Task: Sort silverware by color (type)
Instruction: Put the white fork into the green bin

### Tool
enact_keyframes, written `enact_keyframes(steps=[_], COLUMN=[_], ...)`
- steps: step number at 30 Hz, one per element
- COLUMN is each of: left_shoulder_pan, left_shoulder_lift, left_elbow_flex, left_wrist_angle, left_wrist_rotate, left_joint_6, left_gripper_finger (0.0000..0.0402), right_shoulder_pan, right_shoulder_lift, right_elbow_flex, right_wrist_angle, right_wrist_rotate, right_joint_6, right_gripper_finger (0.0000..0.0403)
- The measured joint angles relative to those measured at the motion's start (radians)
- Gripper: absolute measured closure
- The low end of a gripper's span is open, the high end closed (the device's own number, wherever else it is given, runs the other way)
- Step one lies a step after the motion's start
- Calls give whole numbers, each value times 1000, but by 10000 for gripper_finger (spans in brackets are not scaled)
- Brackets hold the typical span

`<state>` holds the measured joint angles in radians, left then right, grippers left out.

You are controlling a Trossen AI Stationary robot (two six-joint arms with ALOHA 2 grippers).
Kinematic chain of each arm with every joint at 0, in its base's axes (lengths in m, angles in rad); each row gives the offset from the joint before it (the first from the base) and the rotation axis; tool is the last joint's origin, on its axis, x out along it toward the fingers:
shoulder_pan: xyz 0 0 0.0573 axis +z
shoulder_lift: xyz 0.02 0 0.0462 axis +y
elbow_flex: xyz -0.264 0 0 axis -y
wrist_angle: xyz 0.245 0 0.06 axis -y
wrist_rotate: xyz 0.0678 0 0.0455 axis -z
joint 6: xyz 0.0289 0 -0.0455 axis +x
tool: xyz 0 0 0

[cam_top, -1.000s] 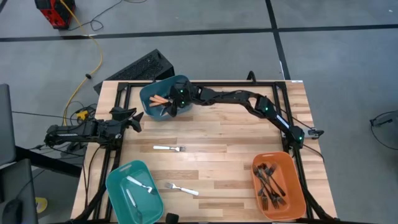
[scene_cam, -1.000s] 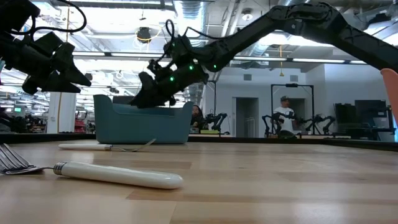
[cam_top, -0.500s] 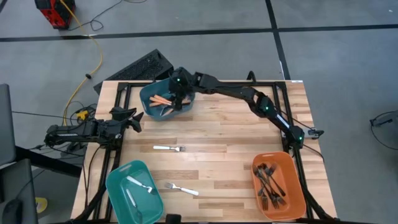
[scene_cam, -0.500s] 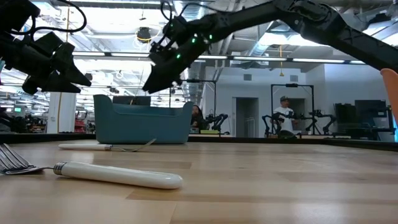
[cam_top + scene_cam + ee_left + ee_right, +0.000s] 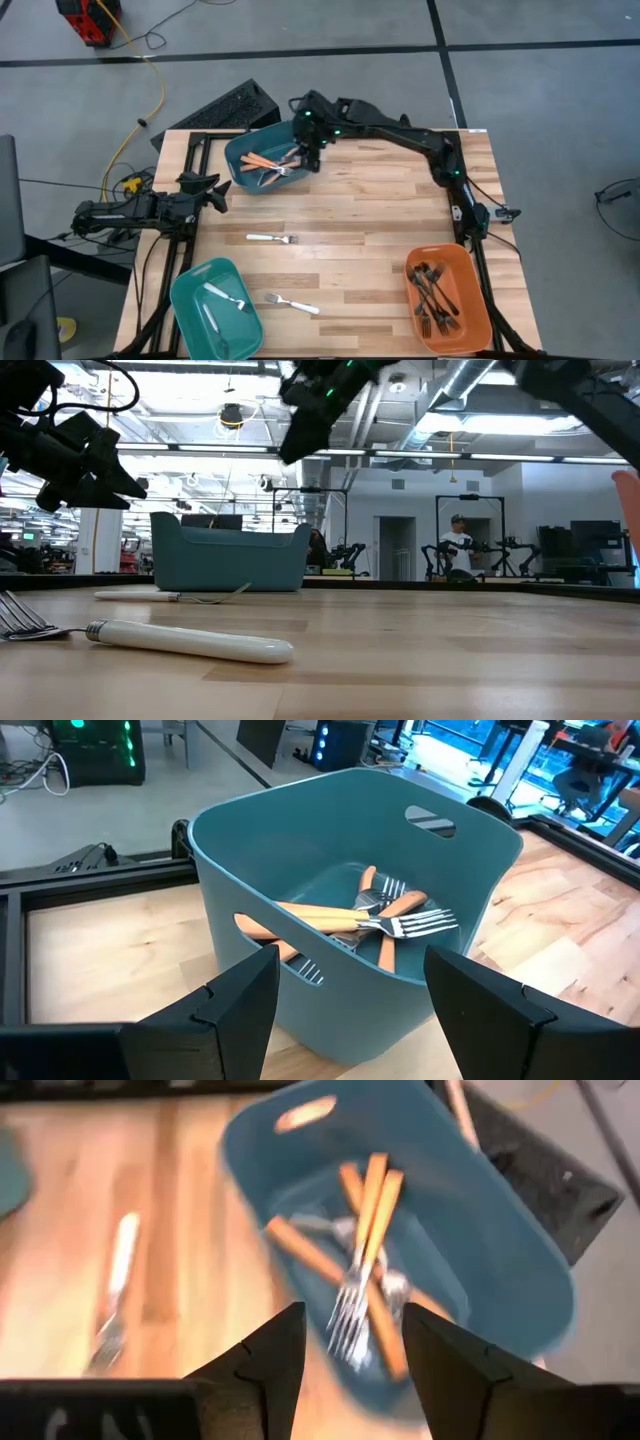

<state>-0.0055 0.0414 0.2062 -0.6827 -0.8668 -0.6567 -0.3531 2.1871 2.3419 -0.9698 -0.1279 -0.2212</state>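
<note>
While the left gripper (image 5: 212,192) waits at the table's left edge with its fingers spread and nothing between them, the sorting shows across the wooden table (image 5: 370,220).

Nearest the front edge, a light teal plastic bin (image 5: 215,310) at the left corner holds white-handled forks (image 5: 226,297), and one more white-handled fork (image 5: 292,303) lies on the bare wood just beside it. At the right front corner, an orange rectangular plastic bin (image 5: 448,298) holds a heap of all-black forks (image 5: 434,293).

Midway across the table lies another white-handled fork (image 5: 271,238), apart from every bin.

At the far edge stands a darker teal plastic bin (image 5: 262,158), with orange-handled forks with silver tines (image 5: 350,918) crossed in its bottom. The right gripper (image 5: 311,152) hangs above this bin's right end, raised clear of the rim, its fingers parted and holding nothing.
</note>
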Motion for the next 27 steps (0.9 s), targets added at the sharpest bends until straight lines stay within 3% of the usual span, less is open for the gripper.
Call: enact_keyframes(steps=[3, 10, 17, 27], left_shoulder_pan=[0, 0, 0, 0], left_shoulder_lift=[0, 0, 0, 0], left_elbow_flex=[0, 0, 0, 0], left_wrist_angle=[0, 0, 0, -1], left_wrist_rotate=[4, 4, 0, -3], left_joint_6=[0, -2, -2, 2], left_gripper_finger=[167, 167, 167, 167], right_shoulder_pan=[1, 21, 43, 149], right_shoulder_lift=[-67, -185, -261, -466], right_elbow_flex=[0, 0, -1, -203], right_wrist_angle=[-86, -373, -605, -593], right_wrist_rotate=[3, 121, 173, 207], right_joint_6=[0, 9, 125, 231], right_gripper_finger=[212, 212, 212, 214])
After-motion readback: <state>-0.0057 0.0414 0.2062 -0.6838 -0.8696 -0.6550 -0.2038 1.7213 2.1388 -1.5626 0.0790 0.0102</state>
